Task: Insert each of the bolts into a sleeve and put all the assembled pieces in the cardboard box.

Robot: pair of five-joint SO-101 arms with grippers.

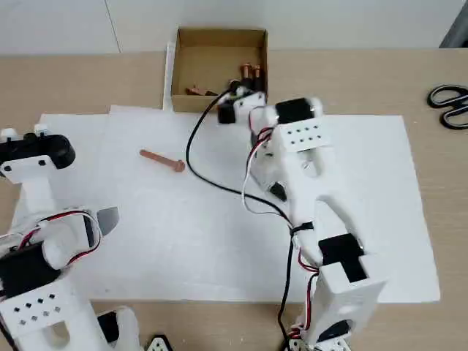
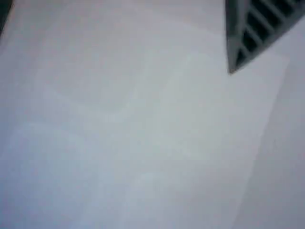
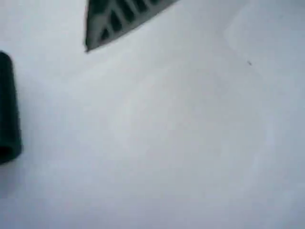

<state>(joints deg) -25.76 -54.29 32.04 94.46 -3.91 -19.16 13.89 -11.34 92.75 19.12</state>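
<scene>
— Status?
— Pieces [image 1: 248,73] lie in the box [image 1: 177,69]. One bolt [image 1: 162,159] lies loose on the sheet [image 1: 183,241], well apart from it. One arm's gripper [image 1: 240,95] is over the sheet, short of the box; wide or narrow, I cannot tell.
— Next move?
— Judged: fetch that bolt; I can find a sleeve for it
</scene>
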